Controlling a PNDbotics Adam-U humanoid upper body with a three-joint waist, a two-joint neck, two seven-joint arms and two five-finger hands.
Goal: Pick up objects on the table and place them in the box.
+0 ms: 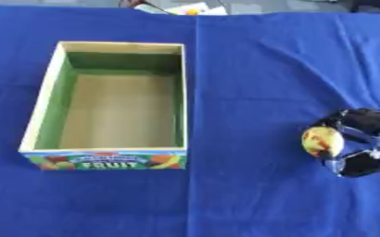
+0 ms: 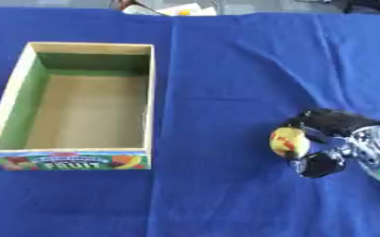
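An open cardboard box (image 1: 41,107) with green inner walls and a "FRUIT" label on its front stands at the left on the blue cloth. Its brown floor holds nothing. At the right, my right hand (image 2: 339,134) has its black fingers and thumb curled round a yellow and red rounded object (image 2: 290,141), low over the cloth. The hand reaches in from the right edge. My left hand shows in neither view.
The blue cloth (image 1: 250,74) covers the whole table, with a fold running down its middle beside the box. Some white and orange things (image 1: 185,8) lie beyond the far edge.
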